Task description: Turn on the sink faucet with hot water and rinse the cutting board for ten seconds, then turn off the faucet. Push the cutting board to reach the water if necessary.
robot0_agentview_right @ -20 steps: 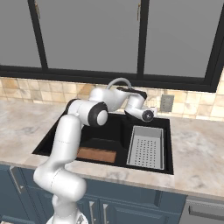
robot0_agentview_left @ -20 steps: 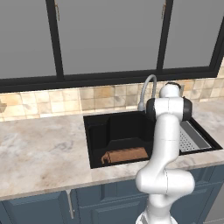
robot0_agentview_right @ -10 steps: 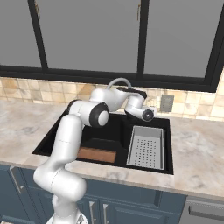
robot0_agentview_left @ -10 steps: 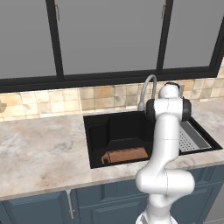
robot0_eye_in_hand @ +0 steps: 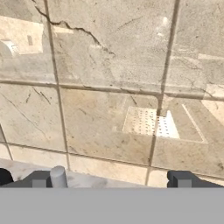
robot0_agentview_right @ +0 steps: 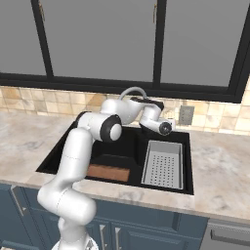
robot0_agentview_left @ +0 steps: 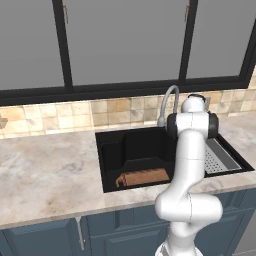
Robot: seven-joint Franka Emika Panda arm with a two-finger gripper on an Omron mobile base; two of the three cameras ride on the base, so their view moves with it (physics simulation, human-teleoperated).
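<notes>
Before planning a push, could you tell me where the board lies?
The board lies flat in the sink at its front edge, left of the drain tray.

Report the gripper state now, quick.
Gripper: open, holding nothing, fingertips wide apart and facing the tiled backsplash behind the sink faucet.

The white arm (robot0_agentview_left: 189, 165) rises from its base, bends at the elbow and reaches forward and low. In the hand view the gripper (robot0_eye_in_hand: 113, 178) has its 2 dark fingertips (robot0_eye_in_hand: 183, 178) set wide apart, holding nothing.
</notes>
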